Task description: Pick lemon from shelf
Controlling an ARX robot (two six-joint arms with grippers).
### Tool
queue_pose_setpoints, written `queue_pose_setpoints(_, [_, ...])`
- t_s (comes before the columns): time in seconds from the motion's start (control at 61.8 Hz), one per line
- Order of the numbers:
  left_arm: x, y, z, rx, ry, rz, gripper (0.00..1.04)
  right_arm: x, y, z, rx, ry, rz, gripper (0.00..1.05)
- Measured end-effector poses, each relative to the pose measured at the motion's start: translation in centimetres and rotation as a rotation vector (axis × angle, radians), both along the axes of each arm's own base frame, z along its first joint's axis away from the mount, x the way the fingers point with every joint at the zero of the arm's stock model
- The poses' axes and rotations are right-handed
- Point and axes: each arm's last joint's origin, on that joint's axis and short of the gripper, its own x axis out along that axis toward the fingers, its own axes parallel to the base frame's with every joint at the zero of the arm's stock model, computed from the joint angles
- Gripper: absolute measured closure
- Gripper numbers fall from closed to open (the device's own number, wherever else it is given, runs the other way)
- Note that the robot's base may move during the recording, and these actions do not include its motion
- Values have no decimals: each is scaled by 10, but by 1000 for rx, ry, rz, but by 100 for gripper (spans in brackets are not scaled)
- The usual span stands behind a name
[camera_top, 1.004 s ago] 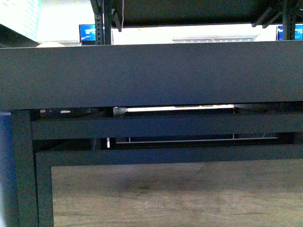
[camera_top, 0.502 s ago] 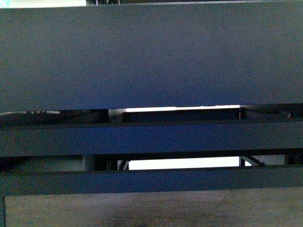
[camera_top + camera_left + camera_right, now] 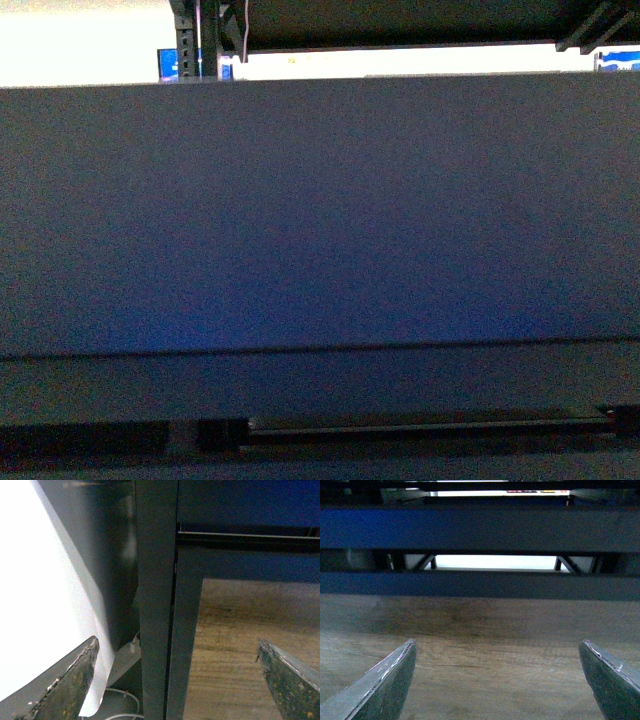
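In the front view, we see a big dark panel of the shelf (image 3: 320, 220) very close up. It fills almost all of the view. Above its top edge there is a bright strip. A black post (image 3: 207, 38) with holes stands up in that strip, and a small blue screen (image 3: 178, 64) shows just beside it. Below the panel there is a dark gap. We cannot see the lemon here, so we cannot tell where it is.

In the left wrist view, the left gripper (image 3: 177, 642) is spread wide, and nothing is between its two fingers (image 3: 67, 687). Past the fingers, a dark shelf leg (image 3: 157, 605) stands upright. On one side of the leg there is a wooden floor (image 3: 235, 645). On the other side there is a very bright white sheet (image 3: 40, 580) and a thin white cable (image 3: 120, 702). We see no lemon here.

In the right wrist view, the right gripper (image 3: 497, 642) is spread wide too, and it holds nothing. Two long dark bars (image 3: 480, 530) of the shelf run across, one above the other, with bright light showing between them. The wooden floor lies under the bars. We see no lemon here.
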Motion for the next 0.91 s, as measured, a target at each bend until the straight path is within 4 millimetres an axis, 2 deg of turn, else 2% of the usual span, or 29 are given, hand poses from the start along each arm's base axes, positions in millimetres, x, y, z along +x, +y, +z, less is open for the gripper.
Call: queue_pose_setpoints(0.907, [0, 0, 0, 0, 0, 0, 8, 0, 0, 0, 0, 0, 1, 7])
